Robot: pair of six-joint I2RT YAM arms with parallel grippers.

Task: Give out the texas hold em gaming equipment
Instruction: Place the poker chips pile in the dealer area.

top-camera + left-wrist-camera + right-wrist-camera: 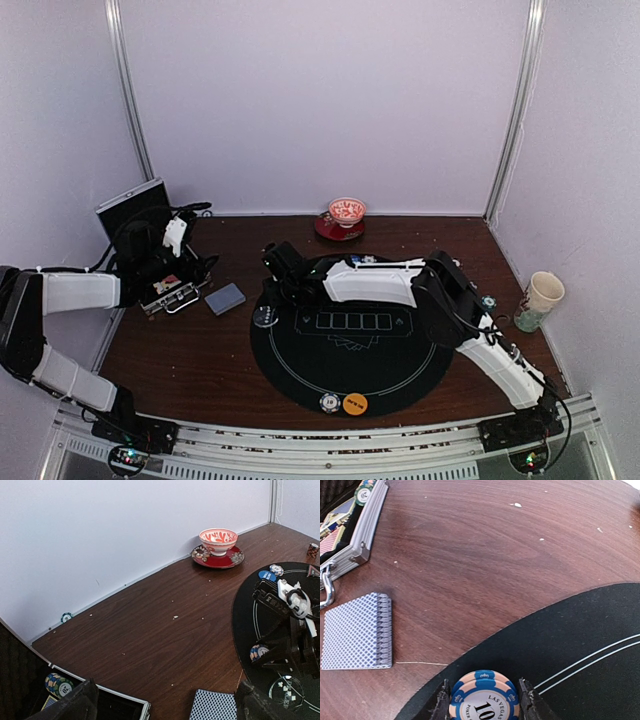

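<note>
Chips (481, 686), two blue stacked, clamped in right gripper (482, 706); one card deck (355, 631) nearby; left gripper (165, 706) spread wide.

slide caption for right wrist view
Right gripper grips blue-striped poker chips at the edge of the black mat, card deck nearby

A dark brown wood-grain tabletop (200, 370) filled the floor of a small booth, scattered with pale crumbs. Plain white walls (320, 100) closed it in at the back and on both sides. The walls met at two slim aluminium corner posts, one on the left (130, 100) and one on the right (517, 100). A ribbed aluminium rail (320, 445) ran along the near edge. The light was soft and even, with a faint lilac cast.
</note>
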